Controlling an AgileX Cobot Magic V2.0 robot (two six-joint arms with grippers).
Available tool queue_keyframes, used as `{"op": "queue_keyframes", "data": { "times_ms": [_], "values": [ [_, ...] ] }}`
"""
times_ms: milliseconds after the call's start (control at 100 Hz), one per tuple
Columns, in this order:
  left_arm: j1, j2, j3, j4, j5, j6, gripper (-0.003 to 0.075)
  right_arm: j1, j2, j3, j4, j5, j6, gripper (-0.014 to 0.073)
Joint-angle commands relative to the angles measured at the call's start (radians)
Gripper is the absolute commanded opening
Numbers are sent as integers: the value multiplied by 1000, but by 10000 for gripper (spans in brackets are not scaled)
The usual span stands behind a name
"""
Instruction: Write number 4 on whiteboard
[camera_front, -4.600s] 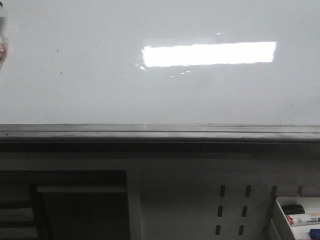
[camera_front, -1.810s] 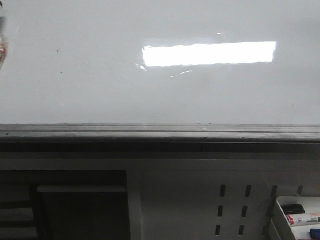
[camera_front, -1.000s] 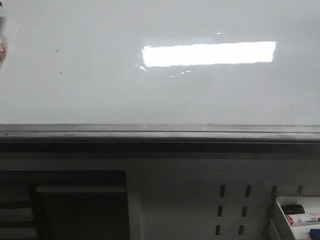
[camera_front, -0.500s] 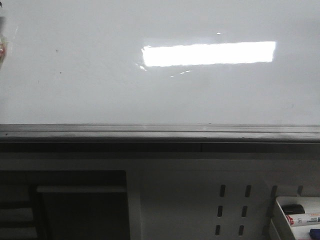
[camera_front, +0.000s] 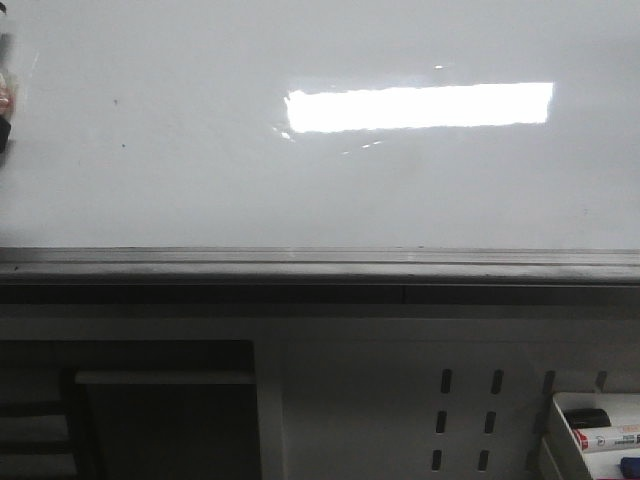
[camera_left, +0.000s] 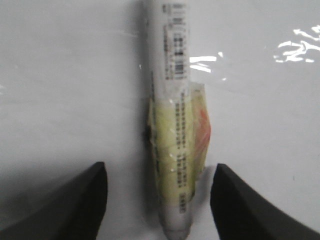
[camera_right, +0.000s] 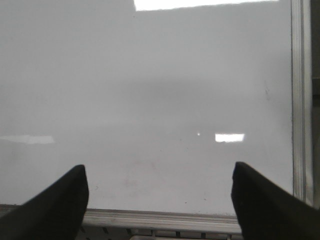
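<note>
Glossy whiteboard fills front view, bare of strokes — left gripper spread wide around a taped marker, right gripper spread, holding nothing.

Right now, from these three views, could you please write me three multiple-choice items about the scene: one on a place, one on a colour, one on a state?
1. In the front view, where is the tray of pens?
A. upper left
B. lower right, below the ledge
C. in the middle of the board

2. What colour is the tape around the marker in the left wrist view?
A. yellow
B. blue
C. black

3. How do the right jaws stand?
A. shut on a marker
B. shut on nothing
C. open, with nothing between them

Answers:
1. B, the tray sits in the lower right corner, under the ledge.
2. A, the wrap is pale yellow.
3. C, the fingers stand wide apart, and only the whiteboard shows between them.
</note>
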Motion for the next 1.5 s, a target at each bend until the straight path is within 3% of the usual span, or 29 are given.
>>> {"op": "queue_keyframes", "data": {
  "times_ms": [0, 340, 820, 940, 1090, 1180, 1270, 1390, 1490],
  "values": [
    [-7, 1, -25, -12, -88, -1, 307, -3, 17, -34, -1, -74, 0, 531],
    [-55, 1, -25, 8, -88, -1, 148, -3, 17, -34, -1, -76, 0, 531],
    [-55, 1, -25, 8, -87, -1, 19, -3, 17, -41, 6, -87, 0, 531],
    [-55, -24, -30, 33, -56, -1, -13, -1, 34, -117, 6, -4, 0, 531],
    [-55, -37, -94, 76, 102, -1, -20, 24, 97, -235, 11, 177, -31, 531],
    [-55, -37, -152, 78, 207, -1, -20, 44, 151, -302, 78, 277, -124, 531],
    [-55, -37, -217, 78, 311, 31, -20, 66, 207, -351, 222, 322, -304, 531],
    [-55, -37, -303, 74, 483, 146, -20, 98, 290, -390, 432, 352, -576, 531],
    [-58, -37, -365, -22, 611, 298, -20, 126, 380, -427, 556, 416, -738, 531]
  ]
}}
